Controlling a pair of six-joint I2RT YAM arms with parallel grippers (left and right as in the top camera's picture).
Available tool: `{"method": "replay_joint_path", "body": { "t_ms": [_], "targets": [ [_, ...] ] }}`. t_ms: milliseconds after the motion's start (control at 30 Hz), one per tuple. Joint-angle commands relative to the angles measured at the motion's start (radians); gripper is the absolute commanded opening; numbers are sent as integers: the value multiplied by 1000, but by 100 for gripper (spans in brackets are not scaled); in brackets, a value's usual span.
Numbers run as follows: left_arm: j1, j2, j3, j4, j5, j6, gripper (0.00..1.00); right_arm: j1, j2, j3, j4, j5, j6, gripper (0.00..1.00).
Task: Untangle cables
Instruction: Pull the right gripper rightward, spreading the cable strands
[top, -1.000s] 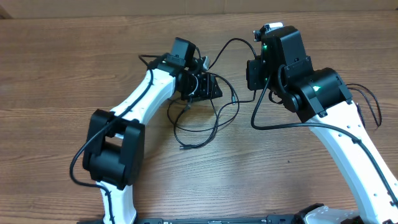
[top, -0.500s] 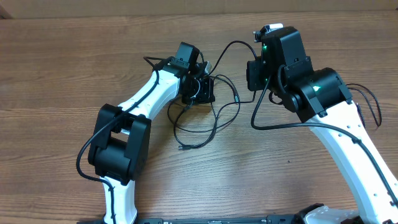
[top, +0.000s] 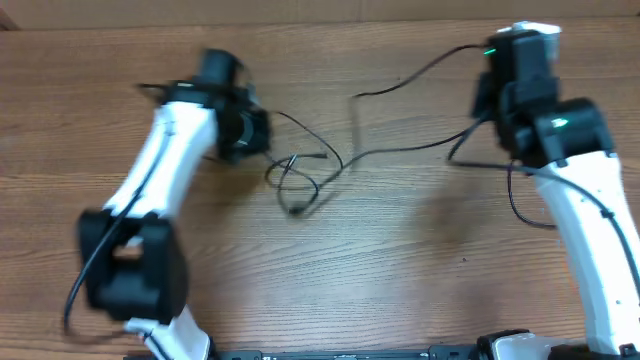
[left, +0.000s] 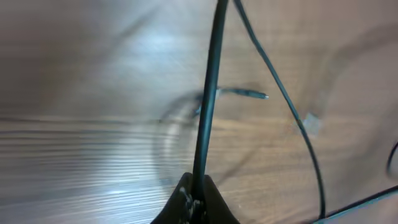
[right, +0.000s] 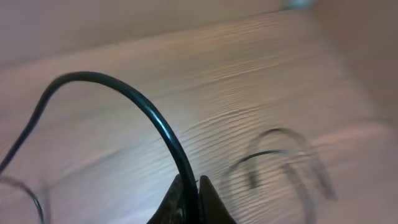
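So left fingers (left: 183, 200) and right fingers (right: 177, 198) each pinch the cables (top: 300, 180); cord's thin, limp, light, likely slips, so regrip close to the snarl

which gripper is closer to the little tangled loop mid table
Left. The left gripper is just left of the tangled loop; the right gripper is far to its right.

Bright even light, heavy motion blur, smeared cables (left: 209, 93), soft glare on table (left: 140, 46).

The left gripper (left: 196, 194) pinches a black cable (left: 208, 106) above the table (left: 74, 124), near what seems a plug (left: 252, 94).
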Motion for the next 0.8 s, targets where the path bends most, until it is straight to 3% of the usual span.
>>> {"method": "replay_joint_path", "body": {
  "t_ms": [0, 267, 633, 767],
  "targets": [
    [57, -114, 31, -15, -52, 54, 4, -103, -27, 79, 34, 122, -12, 4],
    [110, -193, 30, -46, -52, 53, 4, -336, -27, 154, 158, 120, -30, 4],
    [89, -193, 30, -68, -32, 53, 4, -504, 5, 153, 167, 95, 46, 4],
    [89, -194, 30, -81, -132, 41, 4, -555, 5, 153, 199, 29, 76, 4]
  ]
}}
